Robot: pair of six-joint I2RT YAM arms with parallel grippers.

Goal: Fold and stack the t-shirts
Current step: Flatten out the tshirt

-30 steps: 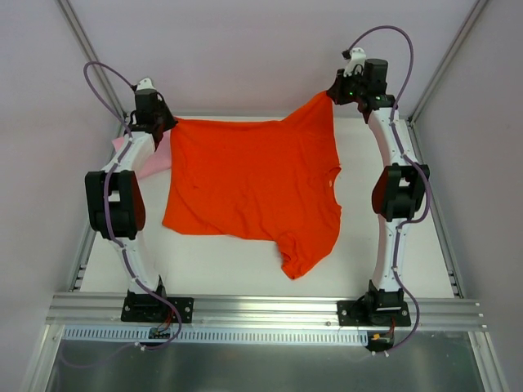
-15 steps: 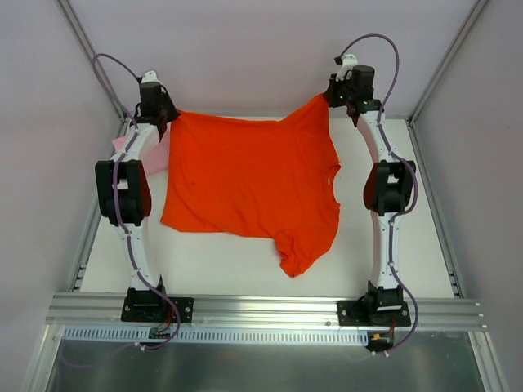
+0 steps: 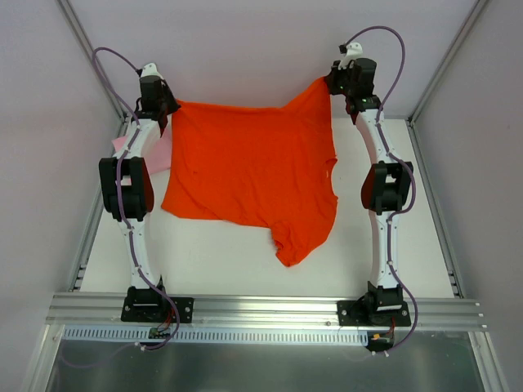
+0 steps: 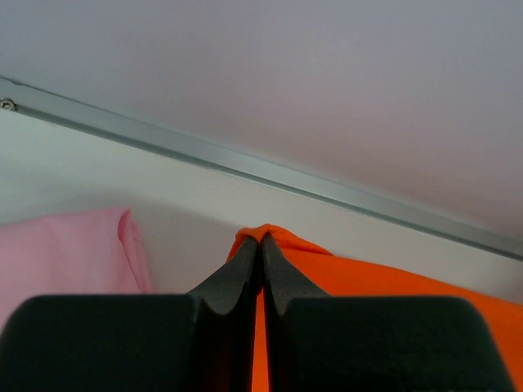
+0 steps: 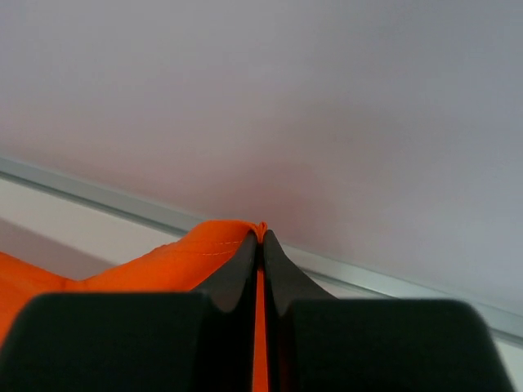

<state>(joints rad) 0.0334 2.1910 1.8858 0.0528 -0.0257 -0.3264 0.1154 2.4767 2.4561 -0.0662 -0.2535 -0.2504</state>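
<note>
Orange-red shirt (image 3: 253, 167) farther back — corners in pincers (image 3: 169, 112) (image 3: 330, 88)

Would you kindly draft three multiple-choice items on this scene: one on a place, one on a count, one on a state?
1. The pink shirt lies: A) by the left arm B) by the right arm C) on the near rail.
2. Shirts in view: A) one B) two C) four.
3. The left pincer is: A) wide open B) shut on nothing C) shut on the orange-red shirt.
Key: 1A, pink shows beside that arm; 2B, one pink and one orange-red; 3C, cloth is pinched between its closed jaws.
</note>
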